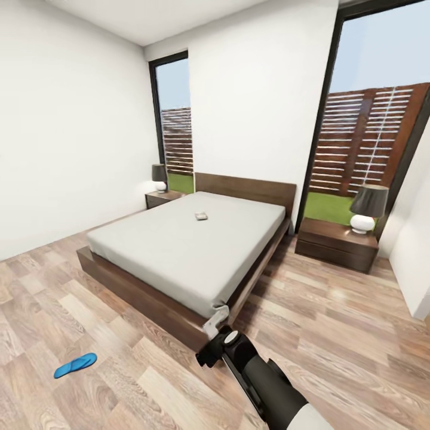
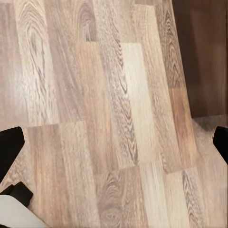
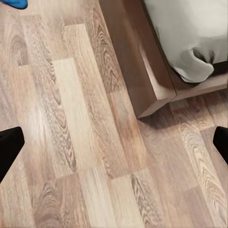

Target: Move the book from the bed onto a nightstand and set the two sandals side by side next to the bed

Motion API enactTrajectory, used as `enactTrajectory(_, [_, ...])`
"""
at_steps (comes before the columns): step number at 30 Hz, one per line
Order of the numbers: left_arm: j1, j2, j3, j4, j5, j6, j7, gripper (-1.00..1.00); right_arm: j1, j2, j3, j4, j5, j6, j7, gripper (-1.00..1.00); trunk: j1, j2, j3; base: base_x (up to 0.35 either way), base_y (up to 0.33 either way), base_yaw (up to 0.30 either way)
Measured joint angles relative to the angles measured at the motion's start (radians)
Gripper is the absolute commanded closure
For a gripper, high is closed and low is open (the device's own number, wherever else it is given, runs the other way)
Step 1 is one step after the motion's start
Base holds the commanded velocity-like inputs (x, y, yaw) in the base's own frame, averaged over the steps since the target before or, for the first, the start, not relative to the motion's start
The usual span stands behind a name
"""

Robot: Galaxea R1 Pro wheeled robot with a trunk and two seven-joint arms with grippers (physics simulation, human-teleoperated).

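Note:
The book [image 1: 201, 216] lies small and flat near the middle of the bed [image 1: 179, 251], on its white mattress. A nightstand [image 1: 337, 243] stands right of the bed, and another nightstand [image 1: 163, 197] sits at its far left. One blue sandal [image 1: 75, 365] rests on the floor at the lower left, well away from the bed; its edge also shows as a blue sandal [image 3: 13, 3] in the right wrist view. My right arm [image 1: 263, 376] hangs over the floor by the bed's near corner [image 3: 156, 102]. The right gripper [image 3: 114, 147] is open and holds nothing. The left gripper [image 2: 114, 145] is open above bare floorboards.
Each nightstand carries a lamp, one lamp [image 1: 367, 208] at the right and one lamp [image 1: 159, 177] at the left. Tall windows [image 1: 370, 137] flank the headboard. A white wall [image 1: 418, 263] closes in at the far right. Wooden floor [image 1: 334, 334] stretches around the bed.

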Motion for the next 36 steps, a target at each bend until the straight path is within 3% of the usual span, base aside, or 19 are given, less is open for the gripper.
enactTrajectory(5, [0.004, 0.001, 0.003, 0.005, -0.004, -0.001, -0.039, -1.00, 0.001, 0.000, 0.000, -0.001, 0.000, -0.003, 0.002, -1.00, 0.000, 0.000, 0.000, 0.328, -0.104, 0.243])
enactTrajectory(21, [0.005, 0.001, 0.005, 0.005, -0.001, -0.002, -0.049, -1.00, 0.001, 0.000, 0.003, 0.000, 0.001, -0.005, 0.005, -1.00, 0.000, 0.000, 0.000, 0.322, 0.046, 0.266])
enactTrajectory(22, [0.006, 0.001, 0.036, 0.007, -0.001, -0.003, -0.057, -1.00, 0.001, 0.000, 0.004, 0.000, 0.001, -0.005, 0.005, -1.00, 0.000, 0.000, 0.000, 0.309, 0.187, 0.234])
enactTrajectory(25, [0.006, 0.000, 0.064, 0.008, 0.000, -0.004, -0.084, -1.00, 0.001, 0.000, 0.004, 0.000, 0.000, -0.006, 0.005, -1.00, 0.000, 0.000, 0.000, 0.304, 0.194, 0.228])
enactTrajectory(30, [0.007, -0.001, 0.092, 0.028, 0.001, -0.012, -0.148, -1.00, 0.001, 0.000, 0.005, 0.001, 0.001, -0.005, 0.006, -1.00, 0.000, 0.000, 0.000, 0.299, 0.202, 0.240])
enactTrajectory(36, [0.007, -0.001, 0.096, 0.033, 0.001, -0.023, -0.162, -1.00, 0.001, 0.000, 0.006, 0.008, 0.003, -0.005, 0.007, -1.00, 0.000, 0.000, 0.000, 0.288, 0.209, 0.248])
